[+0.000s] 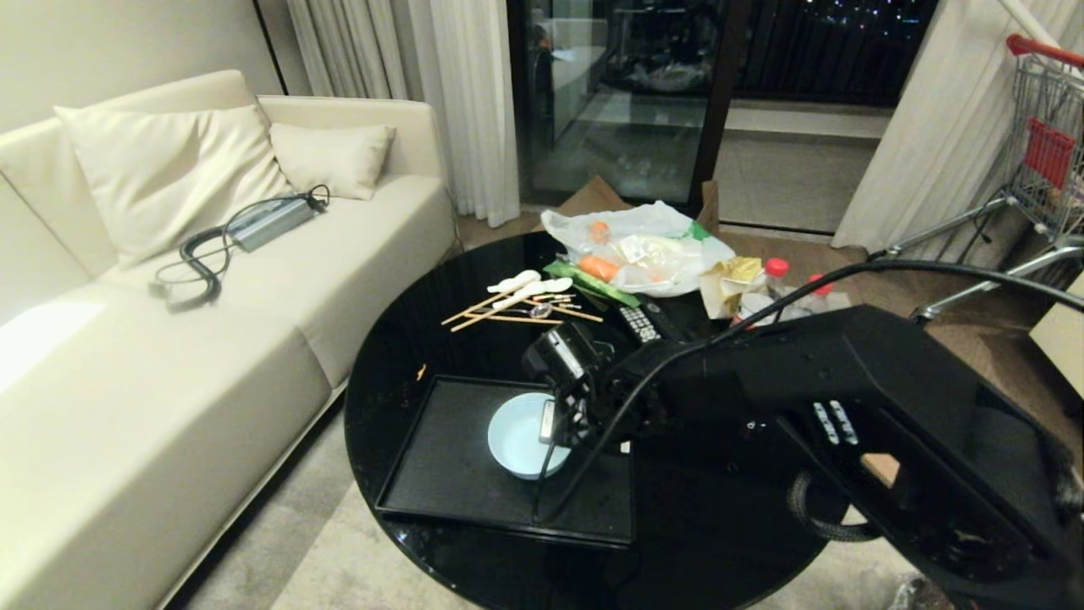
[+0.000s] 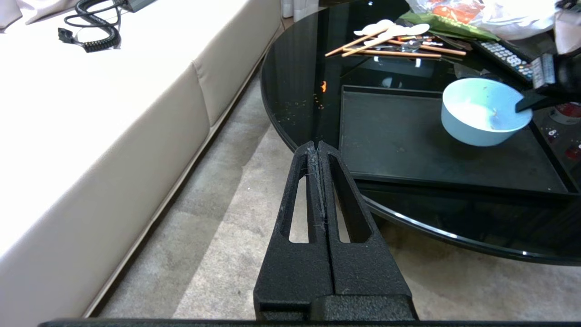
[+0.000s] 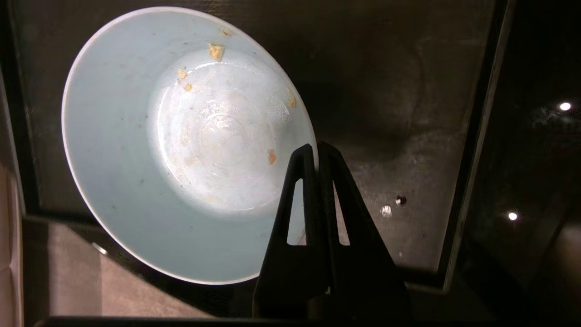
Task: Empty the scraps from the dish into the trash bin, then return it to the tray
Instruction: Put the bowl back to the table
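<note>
The dish (image 1: 515, 436), a small pale blue bowl, is over the right part of the black tray (image 1: 440, 474) on the round black table. My right gripper (image 1: 552, 428) is shut on the dish's right rim, one finger inside and one outside. The right wrist view shows this grip (image 3: 316, 147) and the dish (image 3: 181, 159) tilted, with only a few tiny orange and yellowish scraps (image 3: 216, 51) stuck inside. I cannot tell whether the dish touches the tray (image 3: 408, 136). My left gripper (image 2: 317, 146) is shut and empty over the carpet beside the table. The trash bin is out of view.
Behind the tray lie wooden chopsticks and white spoons (image 1: 521, 296), a remote (image 1: 639, 324), a white plastic bag with carrots (image 1: 644, 250) and red-capped bottles (image 1: 775, 275). One orange bit (image 1: 421, 370) lies on the table. A cream sofa (image 1: 169, 339) stands left, a shopping cart (image 1: 1046, 161) far right.
</note>
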Motion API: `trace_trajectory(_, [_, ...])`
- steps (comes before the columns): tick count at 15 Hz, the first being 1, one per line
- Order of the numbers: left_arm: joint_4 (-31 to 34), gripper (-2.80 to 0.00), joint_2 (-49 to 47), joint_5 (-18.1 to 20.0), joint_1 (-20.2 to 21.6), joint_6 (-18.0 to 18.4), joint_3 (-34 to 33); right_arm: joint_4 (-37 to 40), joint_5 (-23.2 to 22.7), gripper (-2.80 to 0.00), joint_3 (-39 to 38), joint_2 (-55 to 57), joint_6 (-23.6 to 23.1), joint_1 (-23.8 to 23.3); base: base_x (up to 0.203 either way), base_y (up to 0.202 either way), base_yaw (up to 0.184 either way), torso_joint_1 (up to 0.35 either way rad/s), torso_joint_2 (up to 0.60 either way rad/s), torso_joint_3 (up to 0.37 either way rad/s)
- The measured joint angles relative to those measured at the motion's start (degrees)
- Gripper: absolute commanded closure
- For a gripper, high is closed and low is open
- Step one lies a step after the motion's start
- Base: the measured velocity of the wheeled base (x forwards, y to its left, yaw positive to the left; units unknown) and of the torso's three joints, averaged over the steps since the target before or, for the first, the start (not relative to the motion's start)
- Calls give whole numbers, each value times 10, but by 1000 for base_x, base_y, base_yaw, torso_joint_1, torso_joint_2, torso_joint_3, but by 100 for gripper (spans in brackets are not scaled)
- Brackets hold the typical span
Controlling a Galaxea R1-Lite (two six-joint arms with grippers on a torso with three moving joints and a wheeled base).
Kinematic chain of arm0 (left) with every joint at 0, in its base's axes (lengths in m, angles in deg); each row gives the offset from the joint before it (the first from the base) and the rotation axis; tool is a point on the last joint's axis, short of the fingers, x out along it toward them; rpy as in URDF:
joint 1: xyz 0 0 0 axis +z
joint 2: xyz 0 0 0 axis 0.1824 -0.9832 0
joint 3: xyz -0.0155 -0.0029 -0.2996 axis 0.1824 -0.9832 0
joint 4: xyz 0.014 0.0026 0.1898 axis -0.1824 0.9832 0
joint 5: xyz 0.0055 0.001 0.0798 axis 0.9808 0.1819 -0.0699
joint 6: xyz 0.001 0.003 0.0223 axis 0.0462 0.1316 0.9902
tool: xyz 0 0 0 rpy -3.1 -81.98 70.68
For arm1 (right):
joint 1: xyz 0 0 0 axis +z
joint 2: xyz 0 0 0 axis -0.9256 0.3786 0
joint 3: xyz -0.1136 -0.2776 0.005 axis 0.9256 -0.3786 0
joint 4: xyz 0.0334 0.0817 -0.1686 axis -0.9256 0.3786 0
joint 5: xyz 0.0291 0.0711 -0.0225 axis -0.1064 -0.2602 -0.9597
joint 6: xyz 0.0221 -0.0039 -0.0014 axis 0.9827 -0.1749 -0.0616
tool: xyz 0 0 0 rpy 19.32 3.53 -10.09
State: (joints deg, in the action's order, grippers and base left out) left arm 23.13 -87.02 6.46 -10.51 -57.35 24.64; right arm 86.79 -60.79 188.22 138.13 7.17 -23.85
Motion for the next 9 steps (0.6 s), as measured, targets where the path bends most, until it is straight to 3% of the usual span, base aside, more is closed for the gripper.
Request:
trace_trajectory(7, [0, 0, 0, 0, 0, 0, 0, -2, 1, 0, 35, 49, -1, -23, 0, 0, 0, 0, 0, 0])
trace_trajectory(8, [0, 0, 0, 0, 0, 0, 0, -1, 1, -280, 40, 53, -1, -25, 0, 0, 0, 0, 0, 0])
trace_trajectory(9, [0, 0, 0, 0, 0, 0, 0, -2, 1, -280, 44, 56, -1, -26, 0, 0, 0, 0, 0, 0])
